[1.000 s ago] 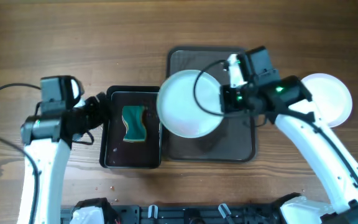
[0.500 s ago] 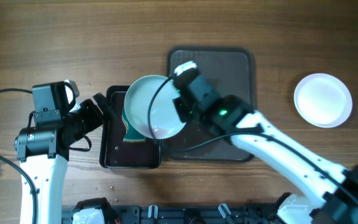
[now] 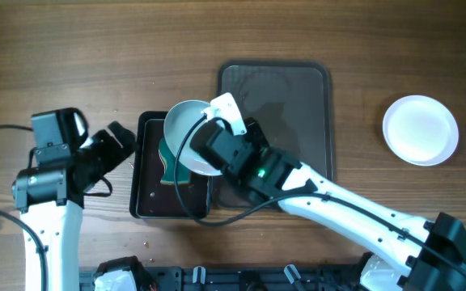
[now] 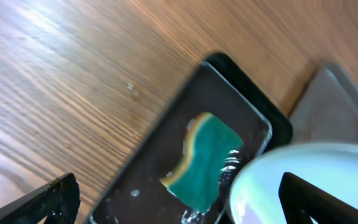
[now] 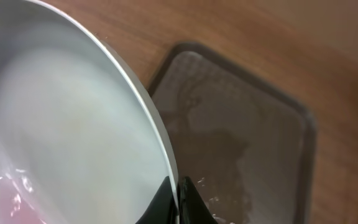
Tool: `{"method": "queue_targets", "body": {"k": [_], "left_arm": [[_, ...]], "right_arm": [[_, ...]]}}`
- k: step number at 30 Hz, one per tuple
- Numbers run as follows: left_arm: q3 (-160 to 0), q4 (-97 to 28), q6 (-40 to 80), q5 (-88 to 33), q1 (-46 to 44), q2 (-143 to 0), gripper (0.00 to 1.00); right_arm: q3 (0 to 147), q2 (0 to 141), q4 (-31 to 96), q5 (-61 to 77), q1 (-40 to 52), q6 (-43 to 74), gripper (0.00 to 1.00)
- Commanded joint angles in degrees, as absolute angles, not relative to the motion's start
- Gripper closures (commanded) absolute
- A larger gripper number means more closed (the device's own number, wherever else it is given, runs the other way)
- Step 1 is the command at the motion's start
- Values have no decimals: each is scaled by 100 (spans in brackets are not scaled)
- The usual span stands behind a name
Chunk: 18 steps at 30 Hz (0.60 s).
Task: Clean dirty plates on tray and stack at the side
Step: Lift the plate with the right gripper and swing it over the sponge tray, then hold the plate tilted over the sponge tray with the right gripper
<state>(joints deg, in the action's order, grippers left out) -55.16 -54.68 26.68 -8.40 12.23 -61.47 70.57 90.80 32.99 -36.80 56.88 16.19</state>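
R end effector [image 5: 178,194] is clenched on the rim of a round white plate [image 3: 186,139] and holds it above the black rectangular tub [image 3: 142,202], partly over the green sponge [image 4: 207,158] lying inside. Pinkish smear low on the plate, maybe dirt; view is blurred. L end effector [image 3: 120,147] is released, fingers spread, just beside tub's left wall. Dark grey rectangular tray [image 3: 298,97] is right of tub. Second round white plate [image 3: 421,129] lies on the wooden desk [image 3: 71,48], well apart at right.
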Motion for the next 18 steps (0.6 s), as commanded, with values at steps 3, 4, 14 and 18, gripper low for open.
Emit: {"method": "queue_targets", "body": {"k": [3,4,14,18], "left_arm": [[-5594,-5500,2941,-742,1741,-6108,0],[-5594,-5535,2939,-742,1754,-6108,0],[-5594,-5535,2941,-742,1754,-6108,0],[-5594,-5535,2941,-742,1754,-6108,0]], "right_arm": [[7153,9076,3192,-4569,5948,1221,96],[7153,9076,3162,-4727,5999,1135,96],[7153,9076,3061,-5494,6381,875,96],[7153,9076,3057,-5822,6587,869,96]]}}
